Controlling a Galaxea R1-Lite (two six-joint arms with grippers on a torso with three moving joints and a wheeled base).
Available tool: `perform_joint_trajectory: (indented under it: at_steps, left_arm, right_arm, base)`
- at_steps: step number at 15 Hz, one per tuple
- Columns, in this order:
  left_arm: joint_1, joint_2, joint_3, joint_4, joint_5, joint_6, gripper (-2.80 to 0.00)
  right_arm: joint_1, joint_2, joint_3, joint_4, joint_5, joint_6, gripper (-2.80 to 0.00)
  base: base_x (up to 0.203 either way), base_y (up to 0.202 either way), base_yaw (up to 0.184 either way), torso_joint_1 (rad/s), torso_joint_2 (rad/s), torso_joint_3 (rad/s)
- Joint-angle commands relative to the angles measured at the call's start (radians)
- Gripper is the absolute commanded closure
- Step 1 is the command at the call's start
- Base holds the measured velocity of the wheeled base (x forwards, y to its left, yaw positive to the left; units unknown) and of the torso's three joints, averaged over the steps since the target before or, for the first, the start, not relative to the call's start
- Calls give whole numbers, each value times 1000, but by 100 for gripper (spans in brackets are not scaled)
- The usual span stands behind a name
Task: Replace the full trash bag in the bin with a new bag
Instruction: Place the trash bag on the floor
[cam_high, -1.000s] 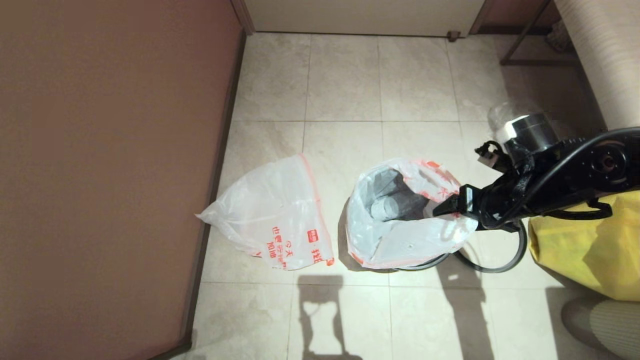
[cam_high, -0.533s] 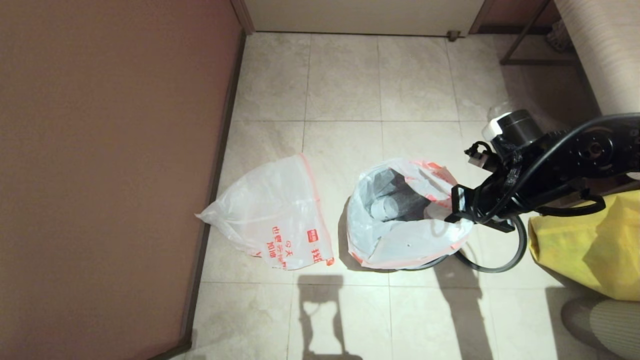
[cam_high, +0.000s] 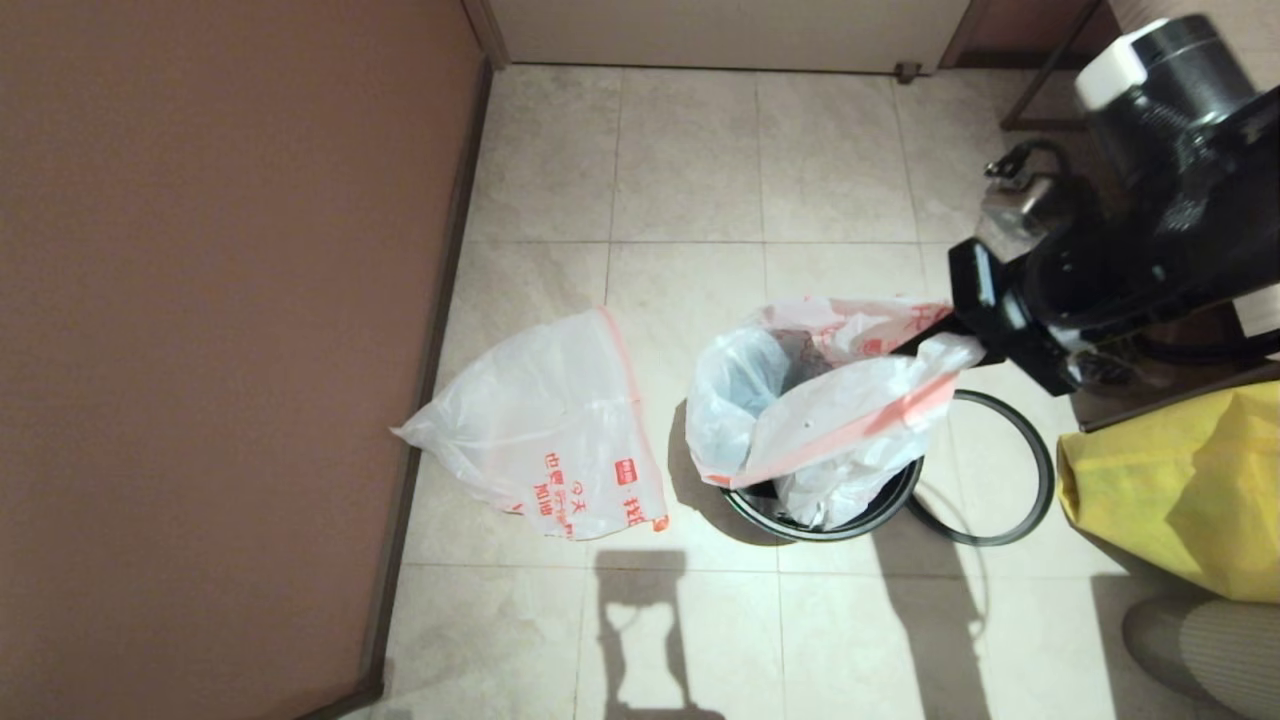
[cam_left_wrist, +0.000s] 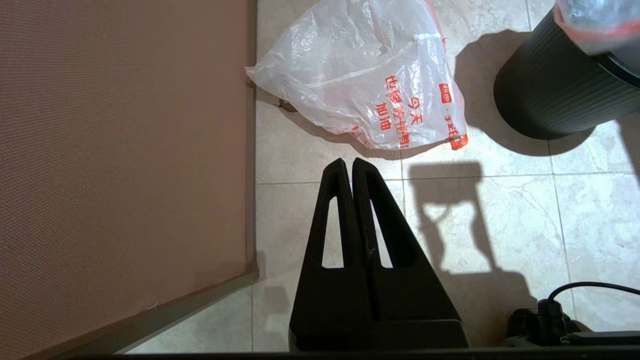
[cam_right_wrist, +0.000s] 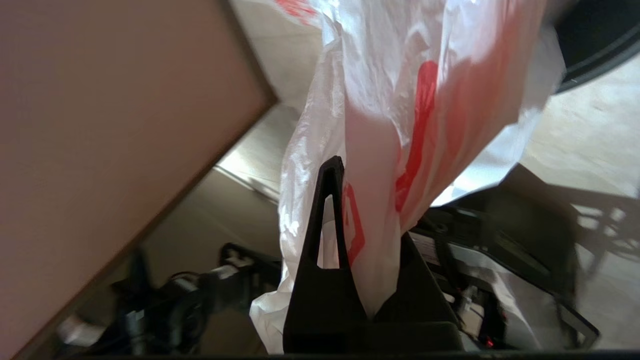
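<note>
The right gripper (cam_high: 945, 335) sits at about 3 o'clock from the bin (cam_high: 850, 505), raised above the floor, with its fingers (cam_right_wrist: 327, 210) pinching the rim of the full trash bag (cam_high: 800, 420); in the right wrist view the white plastic with its red print is bunched between the two black fingers and drapes over one of them. The bag's orange-red rim band stretches taut from the gripper down toward 8 o'clock, and the bag's lower part is inside the small round black bin, whose glossy rim shows at 6 o'clock under the plastic. The bag's mouth gapes at 10 o'clock, with dark contents showing through it. The loose grey ring (cam_high: 1035, 480) lies flat on the tiled floor (cam_high: 690, 180) just beside the bin at 3 o'clock, its near edge touching or nearly touching the bin; which, I cannot tell. The new bag (cam_high: 550, 430) lies limp and flat on the floor at 9 o'clock from the bin, near it but apart, its red Chinese print toward 6 o'clock and one corner against the foot of the brown wall panel (cam_high: 220, 340). A yellow bag (cam_high: 1170, 490) sits at 3 o'clock from the ring, at the picture's right edge. The left gripper (cam_left_wrist: 352, 167) hangs idle above the floor at 6 o'clock from the new bag, its fingers pressed together with nothing between them, and the bin's ribbed black side shows at 2 o'clock from it.
</note>
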Motion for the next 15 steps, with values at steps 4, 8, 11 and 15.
perform_joint_trajectory:
  at_steps: [4,8,11,15]
  left_arm:
    - [0,1,0,-1,0,0,0]
    - [0,1,0,0,0,0,0]
    - [0,1,0,0,0,0,0]
    - [0,1,0,-1,0,0,0]
  right_arm:
    - [-1,-187,-131,-23,39,15,0]
    - [-31,-321,-133,-274,39,14,0]
    - [-143,-357,-133,-406,35,2,0]
    - [-478,-272,-133,-477,34,-27,0]
  base:
    - [0,0,0,0,0,0]
    - [0,0,0,0,0,0]
    - [0,0,0,0,0,0]
    - [0,0,0,0,0,0]
